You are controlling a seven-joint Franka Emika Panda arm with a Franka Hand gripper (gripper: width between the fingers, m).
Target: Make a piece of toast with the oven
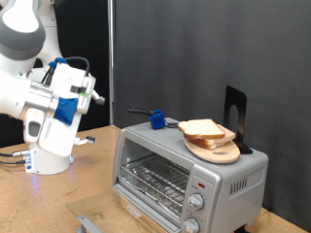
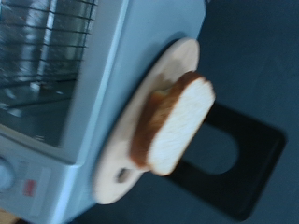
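Observation:
The silver toaster oven stands on the wooden table at the exterior view's lower right, its wire rack showing through the open door. On its top lies a round wooden board with stacked slices of pale bread. My gripper hangs in the air at the exterior view's left, well away from the oven and the bread, with nothing seen in it. The wrist view shows the oven, the board and the bread; the fingers are out of that view.
A small blue object with a thin dark bar lies on the oven's top near the bread. A black stand rises behind the board. The arm's white base sits on the table. A grey flat piece lies at the bottom edge.

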